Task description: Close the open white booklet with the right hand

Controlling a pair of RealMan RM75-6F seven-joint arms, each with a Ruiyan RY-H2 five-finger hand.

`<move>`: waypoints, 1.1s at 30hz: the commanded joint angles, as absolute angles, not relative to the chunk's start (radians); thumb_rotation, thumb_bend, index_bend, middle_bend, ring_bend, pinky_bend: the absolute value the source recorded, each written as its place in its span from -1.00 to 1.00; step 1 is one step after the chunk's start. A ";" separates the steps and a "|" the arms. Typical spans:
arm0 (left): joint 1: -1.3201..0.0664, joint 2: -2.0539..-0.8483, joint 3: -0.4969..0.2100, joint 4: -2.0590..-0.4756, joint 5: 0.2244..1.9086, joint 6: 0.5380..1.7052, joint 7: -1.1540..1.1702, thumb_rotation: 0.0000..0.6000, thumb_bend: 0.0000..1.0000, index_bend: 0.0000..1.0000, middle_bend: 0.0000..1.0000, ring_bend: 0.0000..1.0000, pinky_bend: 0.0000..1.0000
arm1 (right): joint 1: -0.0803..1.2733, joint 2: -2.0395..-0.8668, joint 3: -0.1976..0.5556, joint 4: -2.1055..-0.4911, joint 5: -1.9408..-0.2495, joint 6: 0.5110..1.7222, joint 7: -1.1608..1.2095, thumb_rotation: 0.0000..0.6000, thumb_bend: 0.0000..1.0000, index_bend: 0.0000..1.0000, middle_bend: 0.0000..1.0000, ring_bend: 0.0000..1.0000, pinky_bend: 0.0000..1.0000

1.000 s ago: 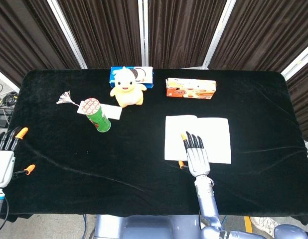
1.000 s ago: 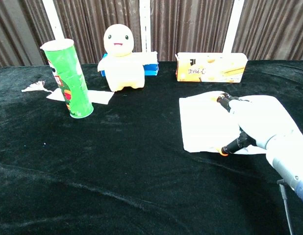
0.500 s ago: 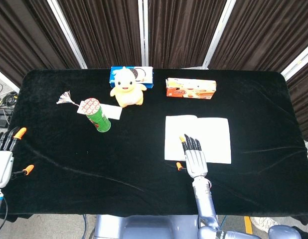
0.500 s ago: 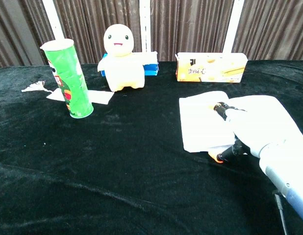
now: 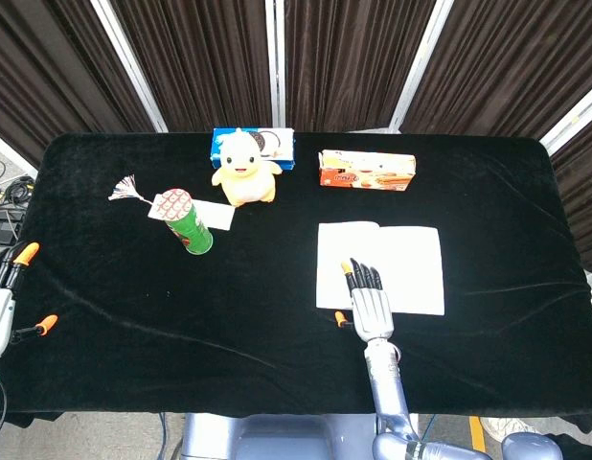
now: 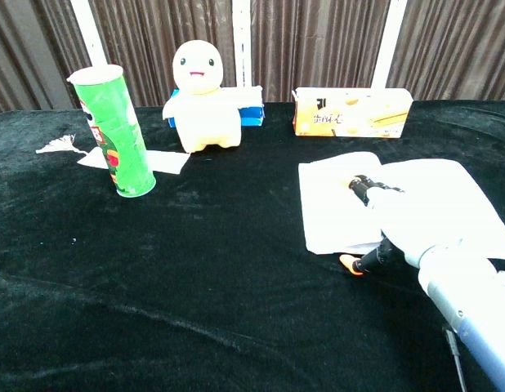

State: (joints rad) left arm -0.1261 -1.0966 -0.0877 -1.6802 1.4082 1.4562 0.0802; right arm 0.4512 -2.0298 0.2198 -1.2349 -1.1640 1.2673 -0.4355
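The white booklet [image 5: 401, 251] [image 6: 330, 196] lies open and flat on the black table, right of centre. My right hand [image 5: 369, 303] [image 6: 399, 229] lies palm down over its near left page, fingers spread and pointing away, thumb off the near edge on the cloth. It holds nothing. My left hand [image 5: 1, 297] hangs at the far left edge of the head view, fingers apart and empty; the chest view does not show it.
A green chip can [image 5: 188, 222] [image 6: 113, 131] stands at the left with a white card [image 5: 216, 215] beside it. A yellow plush toy [image 5: 242, 168] sits before a blue box [image 5: 267, 144]. An orange snack box [image 5: 367, 170] [image 6: 350, 112] lies behind the booklet. A tassel [image 5: 129, 190] lies far left.
My right hand has come down a little over the booklet's left page, its thumb still off the near edge. The left hand has barely moved.
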 commanded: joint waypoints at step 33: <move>-0.128 -1.099 -0.086 -1.687 1.414 1.454 0.075 1.00 -0.75 -1.00 -1.00 -1.00 -1.00 | 0.473 -2.129 0.267 -1.002 -1.183 1.291 -0.439 1.00 -0.59 -1.00 -1.00 -1.00 -1.00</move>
State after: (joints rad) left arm -0.1279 -1.0994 -0.0855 -1.6865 1.4142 1.4541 0.0754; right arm 0.4719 -2.1230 0.2648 -1.0125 -1.1783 1.2857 -0.4487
